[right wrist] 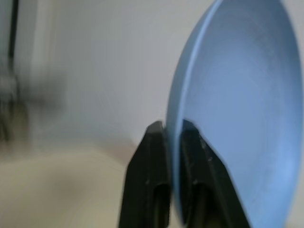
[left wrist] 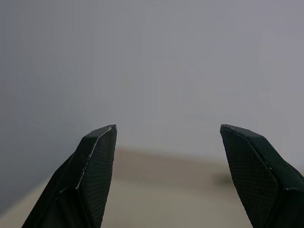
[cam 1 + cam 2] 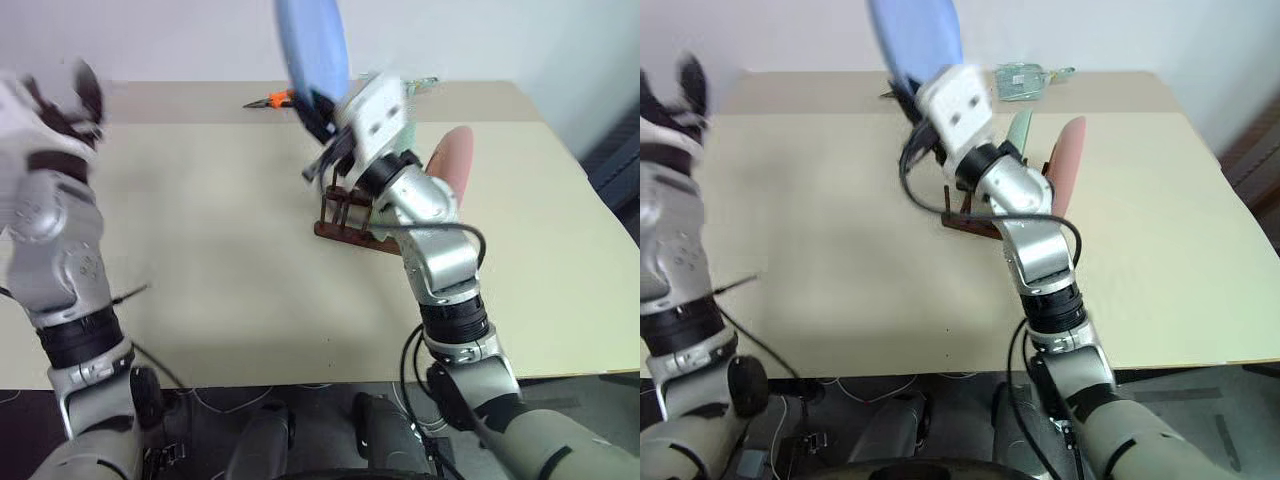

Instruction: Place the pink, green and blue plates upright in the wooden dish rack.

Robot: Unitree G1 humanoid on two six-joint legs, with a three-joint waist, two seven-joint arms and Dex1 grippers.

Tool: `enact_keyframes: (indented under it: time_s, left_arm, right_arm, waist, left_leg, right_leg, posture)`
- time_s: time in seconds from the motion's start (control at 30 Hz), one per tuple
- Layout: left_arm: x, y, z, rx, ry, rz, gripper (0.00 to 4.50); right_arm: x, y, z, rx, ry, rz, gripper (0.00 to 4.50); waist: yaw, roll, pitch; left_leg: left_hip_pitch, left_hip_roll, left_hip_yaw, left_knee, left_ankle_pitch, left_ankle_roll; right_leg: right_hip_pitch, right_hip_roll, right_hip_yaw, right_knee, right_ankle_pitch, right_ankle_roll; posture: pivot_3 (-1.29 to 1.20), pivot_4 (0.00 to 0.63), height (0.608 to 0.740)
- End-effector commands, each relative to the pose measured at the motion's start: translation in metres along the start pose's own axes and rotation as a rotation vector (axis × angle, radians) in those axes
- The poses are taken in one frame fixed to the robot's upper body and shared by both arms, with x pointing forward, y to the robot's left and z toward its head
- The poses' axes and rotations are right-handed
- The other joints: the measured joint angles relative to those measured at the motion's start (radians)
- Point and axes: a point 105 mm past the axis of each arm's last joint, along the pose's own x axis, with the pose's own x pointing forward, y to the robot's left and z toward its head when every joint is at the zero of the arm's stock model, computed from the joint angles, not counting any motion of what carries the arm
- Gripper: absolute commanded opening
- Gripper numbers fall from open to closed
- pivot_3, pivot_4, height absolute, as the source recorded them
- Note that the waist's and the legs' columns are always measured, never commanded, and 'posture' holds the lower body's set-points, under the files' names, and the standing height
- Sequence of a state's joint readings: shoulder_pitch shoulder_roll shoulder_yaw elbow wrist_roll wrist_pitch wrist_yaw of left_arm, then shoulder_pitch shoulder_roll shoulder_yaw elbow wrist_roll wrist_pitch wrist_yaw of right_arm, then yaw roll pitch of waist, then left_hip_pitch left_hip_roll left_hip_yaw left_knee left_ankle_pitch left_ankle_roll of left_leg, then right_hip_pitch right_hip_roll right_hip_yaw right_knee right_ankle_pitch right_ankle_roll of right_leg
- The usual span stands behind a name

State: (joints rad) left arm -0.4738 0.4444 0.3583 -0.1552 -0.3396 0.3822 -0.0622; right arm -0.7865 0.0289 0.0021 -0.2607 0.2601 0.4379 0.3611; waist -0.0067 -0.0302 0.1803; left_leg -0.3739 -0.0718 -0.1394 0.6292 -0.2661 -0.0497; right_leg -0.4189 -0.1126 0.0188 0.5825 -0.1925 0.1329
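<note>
At far left the left gripper (image 2: 166,175) hangs raised over the desk (image 3: 200,230), its fingers spread wide and empty, blurred in the head views. Right of centre the right gripper (image 1: 173,137) pinches the rim of the blue plate (image 3: 312,45), held high with its top cut off. Below, the arm hides much of the wooden dish rack (image 3: 345,212); the green plate (image 3: 1019,130) shows as a sliver, and the pink plate (image 3: 455,160) stands upright at the rack's right end.
</note>
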Motion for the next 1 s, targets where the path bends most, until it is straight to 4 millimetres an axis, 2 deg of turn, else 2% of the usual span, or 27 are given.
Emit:
enact_keyframes:
  time_s: [0.03, 0.1, 0.2, 0.3, 0.5, 1.0]
  left_arm:
    - [-0.013, -0.039, -0.020, 0.052, 0.028, -0.184, 3.55]
    - [-0.035, -0.066, -0.055, 0.051, 0.128, -0.334, 3.55]
    - [-0.059, -0.087, -0.082, 0.051, 0.215, -0.474, 3.55]
    - [-0.084, -0.107, -0.098, 0.027, 0.285, -0.635, 3.55]
    - [-0.108, -0.129, -0.097, -0.003, 0.312, -0.822, 3.55]
    - [-0.109, -0.137, -0.094, -0.004, 0.305, -0.857, 3.55]
  right_arm:
    - [-0.007, -0.004, 0.024, 0.299, -0.060, -0.040, 0.00]
    - [-0.010, -0.010, 0.020, 0.489, -0.045, -0.118, 0.00]
    - [-0.013, -0.013, 0.012, 0.576, 0.010, -0.172, 0.00]
    - [-0.018, -0.012, 0.005, 0.585, 0.065, -0.207, 0.00]
    - [-0.025, -0.008, -0.004, 0.601, 0.134, -0.229, 0.00]
    - [-0.033, -0.017, -0.030, 0.606, 0.256, -0.328, 0.00]
  waist:
    - [-0.004, 0.000, 0.000]
    - [-0.007, 0.001, 0.000]
    - [-0.012, 0.005, 0.000]
    - [-0.016, 0.008, 0.000]
    - [-0.010, 0.009, 0.000]
    - [-0.012, 0.009, 0.000]
  left_leg:
    - [0.000, 0.000, 0.000, 0.000, 0.000, 0.000]
    - [0.000, 0.001, 0.000, -0.001, 0.000, 0.000]
    - [0.000, 0.001, 0.003, -0.003, 0.000, 0.000]
    - [0.000, 0.002, 0.003, -0.004, 0.000, 0.000]
    - [0.000, 0.002, 0.003, -0.002, 0.000, 0.000]
    - [0.000, 0.002, 0.003, -0.002, 0.000, 0.001]
  right_leg:
    - [0.000, 0.000, 0.000, 0.000, 0.000, 0.000]
    - [-0.002, 0.000, 0.000, 0.001, 0.000, -0.001]
    - [-0.005, 0.000, 0.002, 0.003, 0.000, -0.001]
    - [-0.007, 0.001, 0.002, 0.004, 0.001, -0.002]
    - [-0.006, 0.001, 0.002, 0.003, 0.001, -0.002]
    - [-0.005, 0.001, 0.002, 0.003, 0.000, -0.002]
  posture:
    - [0.00, 0.150, 0.740]
    - [0.00, 0.150, 0.740]
    - [0.00, 0.150, 0.740]
    - [0.00, 0.150, 0.740]
    - [0.00, 0.150, 0.740]
    - [0.00, 0.150, 0.740]
